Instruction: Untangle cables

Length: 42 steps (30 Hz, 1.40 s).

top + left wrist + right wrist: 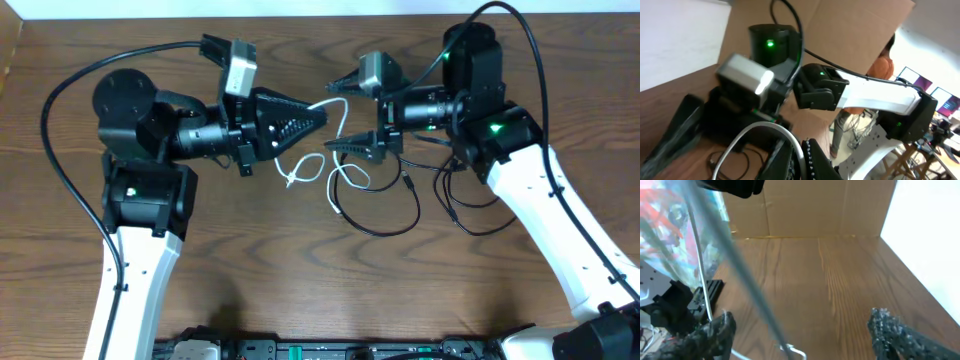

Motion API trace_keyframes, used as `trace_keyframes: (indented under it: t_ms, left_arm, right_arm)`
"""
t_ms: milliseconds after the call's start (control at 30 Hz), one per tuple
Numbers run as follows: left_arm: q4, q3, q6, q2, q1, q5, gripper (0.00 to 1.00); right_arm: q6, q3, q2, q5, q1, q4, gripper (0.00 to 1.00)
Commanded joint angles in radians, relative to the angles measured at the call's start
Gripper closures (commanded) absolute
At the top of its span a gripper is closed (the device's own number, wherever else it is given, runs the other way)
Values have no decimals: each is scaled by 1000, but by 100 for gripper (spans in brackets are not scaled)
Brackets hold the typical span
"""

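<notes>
A thin white cord (pixel 343 118) hangs from my left gripper (pixel 325 115), which is shut on it; its loose loops (pixel 300 172) hang in the air below. In the left wrist view the white cord (pixel 765 127) arcs up and runs in between the shut fingers of the left gripper (pixel 804 150). My right gripper (pixel 336 115) is open, one finger on each side of the raised cord. In the right wrist view the right gripper (pixel 802 330) gapes wide, with a white cord (pixel 795 352) low between its fingers and a blurred strand (pixel 740 265) crossing close. Thin black cords (pixel 385 225) loop on the table.
The table is dark wood (pixel 300 280). More thin black cord (pixel 470 215) lies under the right arm. Thick black arm cables (pixel 60 90) arch over both arms. A cardboard wall (pixel 805 210) stands on the left. A rack (pixel 330 350) sits along the front edge.
</notes>
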Motion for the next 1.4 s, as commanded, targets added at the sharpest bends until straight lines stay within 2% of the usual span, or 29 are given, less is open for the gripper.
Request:
trace_keyframes:
  t_ms: [0,33,333,467,500,567,633,667,700,967,1233,1367]
  left_arm:
    - [29,33,-3,-5,-24,10,92]
    - [32,33,-3,-5,-24,10,92]
    - [54,33,-2,-5,-23,0,93]
    - [55,33,14,-4,-23,-21,91]
    - [54,33,29,-4,-23,-21,87]
    - [55,33,33,-4,-23,-21,66]
    - [54,32,42,-4,-23,-10,49]
    - [54,31,51,-4,-23,-5,28]
    - [53,28,52,-4,-23,-5,24]
    - [23,0,78,1,-23,-4,22]
    - [-264,-1,323,5,-23,-6,22]
    - [-332,-1,397,5,-23,-10,22]
  right_arm:
    - [12,2,-1,17,12,2,52]
    - [12,2,-1,20,10,-1,98]
    - [29,2,-1,40,-56,-78,99]
    - [132,2,-1,160,-87,-122,99]
    - [154,2,-1,195,-93,-141,99]
    - [209,2,-1,266,-103,-166,99]
    - [320,2,-1,378,-105,-180,99]
    - [361,2,-1,422,-105,-185,99]
    - [393,2,-3,450,-104,-191,99]
    - [545,38,-52,515,-105,-250,99]
    - [554,191,-118,702,-134,-487,99]
    - [600,307,-121,766,-158,-623,99]
